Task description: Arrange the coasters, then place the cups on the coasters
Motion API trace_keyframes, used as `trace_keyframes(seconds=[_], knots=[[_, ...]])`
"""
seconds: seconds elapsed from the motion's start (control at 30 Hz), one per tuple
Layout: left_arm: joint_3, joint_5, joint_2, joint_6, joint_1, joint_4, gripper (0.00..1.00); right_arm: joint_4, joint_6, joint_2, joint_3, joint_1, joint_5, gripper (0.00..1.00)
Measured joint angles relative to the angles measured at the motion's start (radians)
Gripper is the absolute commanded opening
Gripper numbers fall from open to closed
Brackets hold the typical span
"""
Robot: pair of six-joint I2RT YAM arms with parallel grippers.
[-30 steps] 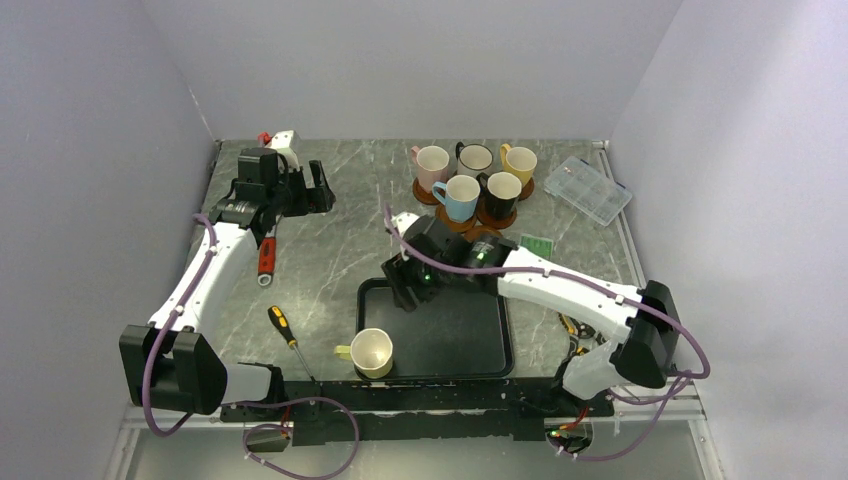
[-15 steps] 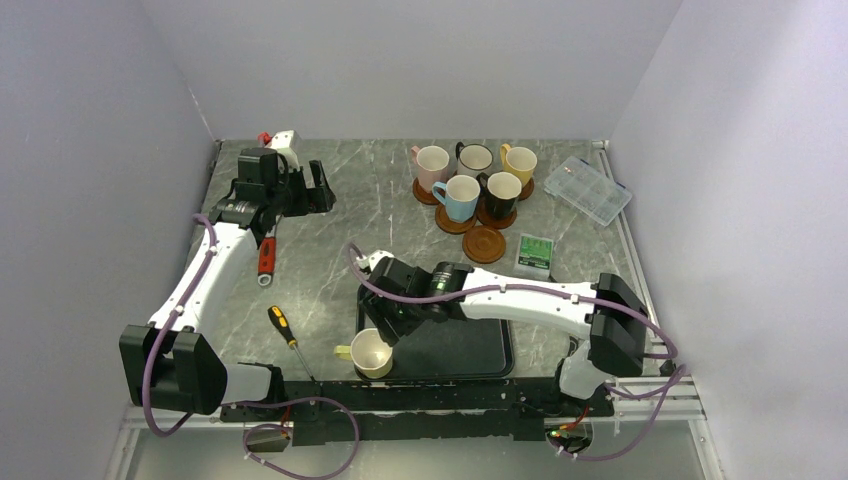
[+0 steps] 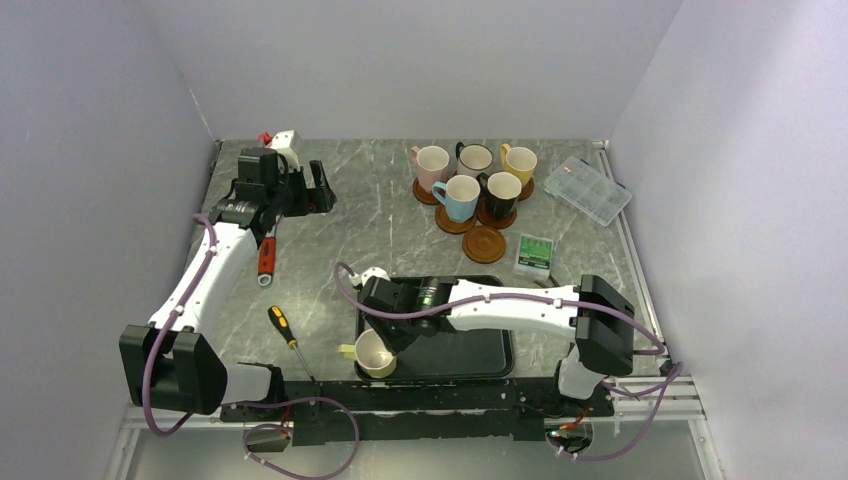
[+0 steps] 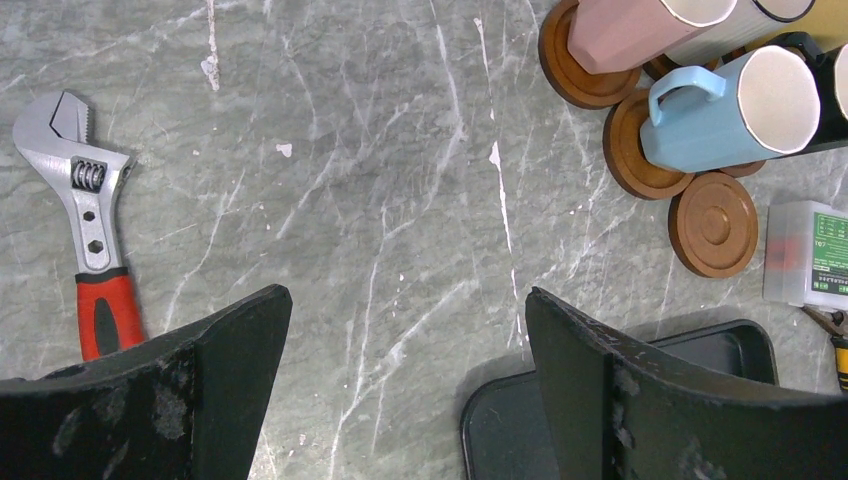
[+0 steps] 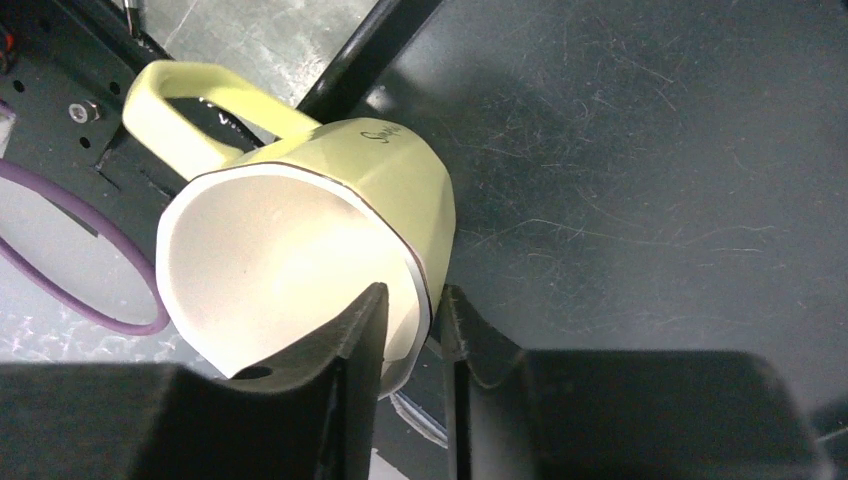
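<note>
A pale yellow-green cup stands at the near-left corner of the black tray. My right gripper is shut on its wall, one finger inside the cream interior and one outside. Far back, five cups sit on reddish-brown coasters: pink, black-and-white, yellow, light blue and dark. One bare coaster lies in front of them. My left gripper hangs open above bare table at the far left.
A red-handled wrench lies at the left, and a yellow-and-black screwdriver lies near the tray's left side. A clear plastic organiser box sits at the back right, and a small green-labelled box lies beside the bare coaster.
My right arm swung from mid-table down to the tray's near-left corner, and its jaws closed on the yellow-green cup's wall. The left arm has not moved.
</note>
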Motion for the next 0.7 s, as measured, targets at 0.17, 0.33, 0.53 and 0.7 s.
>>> trace_keyframes(seconds=[0.17,0.33,0.53,0.7], knots=[[0.000,0.005,0.000,0.000,0.000,0.000,0.94,-0.028,0.029,0.016,0.021,0.002,0.043,0.00],[0.000,0.005,0.000,0.000,0.000,0.000,0.94,-0.088,0.061,0.020,0.047,0.005,0.072,0.00],[0.000,0.005,0.000,0.000,0.000,0.000,0.94,-0.203,0.101,0.020,0.133,0.001,0.140,0.00],[0.000,0.004,-0.007,0.000,0.000,0.000,0.93,-0.296,0.118,-0.006,0.185,-0.052,0.206,0.00]])
